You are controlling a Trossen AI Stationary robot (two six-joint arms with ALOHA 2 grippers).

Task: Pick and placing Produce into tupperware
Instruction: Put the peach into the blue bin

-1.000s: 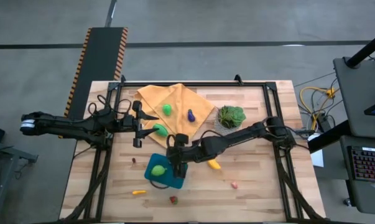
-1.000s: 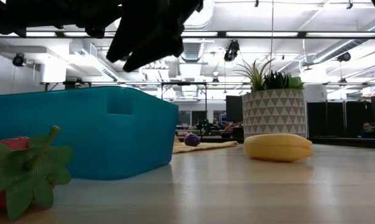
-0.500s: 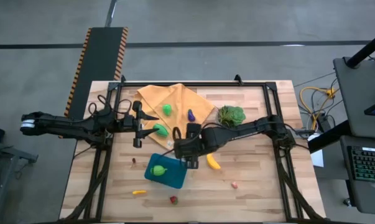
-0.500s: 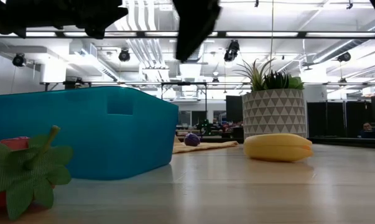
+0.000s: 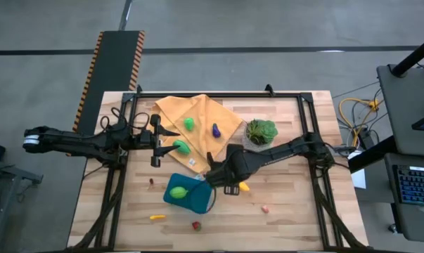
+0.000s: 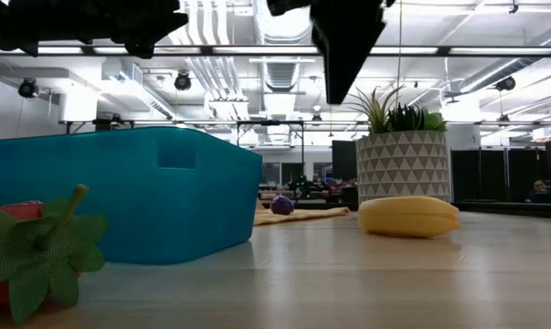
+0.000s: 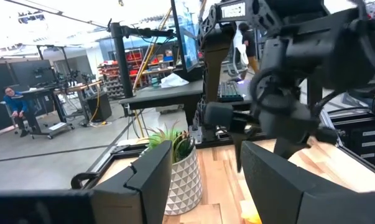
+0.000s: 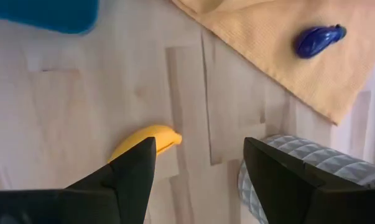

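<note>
The teal tupperware (image 5: 187,195) stands on the table with a green piece (image 5: 178,192) inside it. The yellow banana (image 5: 243,186) lies on the wood just to its right. My right gripper (image 5: 222,179) hovers open above the spot between them. In the right wrist view the banana (image 8: 147,140) shows beside one finger of that gripper (image 8: 198,158). Two green pieces (image 5: 189,124) (image 5: 180,147) and the purple eggplant (image 5: 216,130) lie on the orange-yellow cloth (image 5: 197,112). My left gripper (image 5: 157,140) waits open at the cloth's left edge.
A plant in a patterned grey pot (image 5: 261,131) stands right of the cloth, close to my right arm. A pink piece (image 5: 265,209), a red strawberry (image 5: 195,225), an orange piece (image 5: 157,217) and a small red piece (image 5: 152,181) lie on the wood around the tupperware.
My right gripper has moved from above the tupperware toward the table's right, and now hangs beside the banana. The green piece has stayed in the tupperware.
</note>
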